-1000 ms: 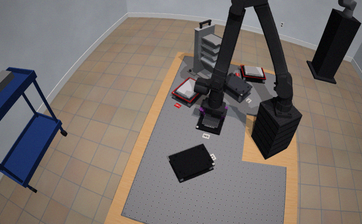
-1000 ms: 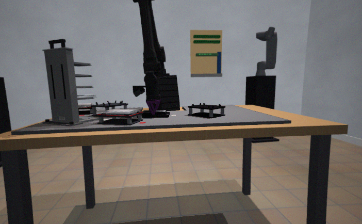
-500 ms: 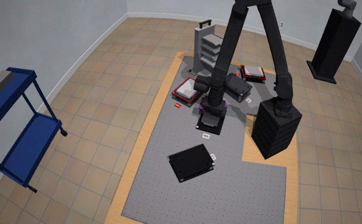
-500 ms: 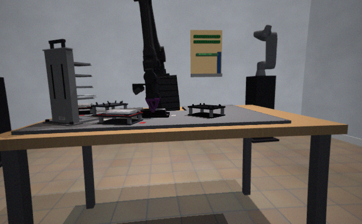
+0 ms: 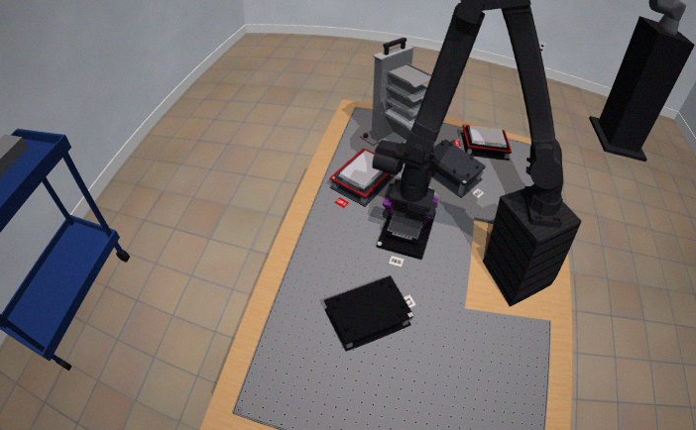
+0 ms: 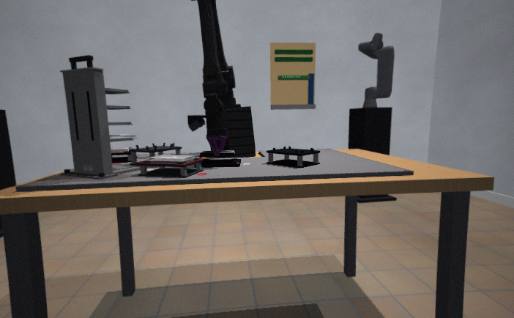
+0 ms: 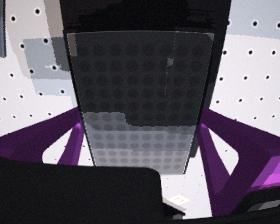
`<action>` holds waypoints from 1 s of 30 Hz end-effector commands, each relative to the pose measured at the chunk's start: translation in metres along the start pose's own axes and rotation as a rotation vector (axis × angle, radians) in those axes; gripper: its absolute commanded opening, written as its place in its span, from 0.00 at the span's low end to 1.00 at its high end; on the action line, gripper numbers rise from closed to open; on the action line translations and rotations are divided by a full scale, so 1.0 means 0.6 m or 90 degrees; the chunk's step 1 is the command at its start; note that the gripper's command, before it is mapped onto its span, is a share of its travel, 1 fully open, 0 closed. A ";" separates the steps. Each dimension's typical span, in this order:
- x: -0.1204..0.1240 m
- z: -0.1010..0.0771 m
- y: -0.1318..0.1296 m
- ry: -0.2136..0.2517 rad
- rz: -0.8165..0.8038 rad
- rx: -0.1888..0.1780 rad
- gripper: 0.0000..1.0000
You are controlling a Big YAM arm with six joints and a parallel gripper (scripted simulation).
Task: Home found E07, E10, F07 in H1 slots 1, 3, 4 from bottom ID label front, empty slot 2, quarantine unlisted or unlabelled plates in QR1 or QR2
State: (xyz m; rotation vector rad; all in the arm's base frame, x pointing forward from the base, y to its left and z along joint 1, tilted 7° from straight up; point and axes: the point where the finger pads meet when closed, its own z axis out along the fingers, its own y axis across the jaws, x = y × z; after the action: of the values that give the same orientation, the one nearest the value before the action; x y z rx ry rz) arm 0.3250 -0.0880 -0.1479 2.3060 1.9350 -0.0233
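A grey well plate (image 5: 406,229) (image 7: 144,83) is held just above a low black nest (image 5: 402,250) (image 6: 220,162) (image 7: 144,10) in the middle of the deck. My gripper (image 5: 407,215) (image 6: 217,152) (image 7: 140,112) reaches down over it, with its purple fingers set against the plate's two long sides and shut on it. The plate hotel H1 (image 5: 388,79) (image 6: 87,118) stands at the back left, with grey plates on its shelves (image 5: 406,79). Each of the two red-edged quarantine nests (image 5: 340,169) (image 5: 506,140) holds a plate. I cannot read any ID label.
An empty black nest (image 5: 460,167) stands right of my wrist. Another black nest (image 5: 367,312) (image 6: 293,152) stands nearer the front. The arm's black base block (image 5: 532,246) stands at the right. A blue cart (image 5: 25,213) stands on the floor at the left.
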 end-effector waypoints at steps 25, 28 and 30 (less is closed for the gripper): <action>0.005 -0.047 0.000 -0.001 0.001 -0.002 0.86; 0.002 -0.053 0.009 -0.001 0.004 -0.008 0.86; 0.004 -0.056 0.007 -0.001 0.002 -0.007 0.86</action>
State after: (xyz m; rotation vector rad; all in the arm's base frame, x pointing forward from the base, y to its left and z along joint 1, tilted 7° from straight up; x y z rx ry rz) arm 0.3210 -0.0847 -0.1239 2.3106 1.9389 -0.0293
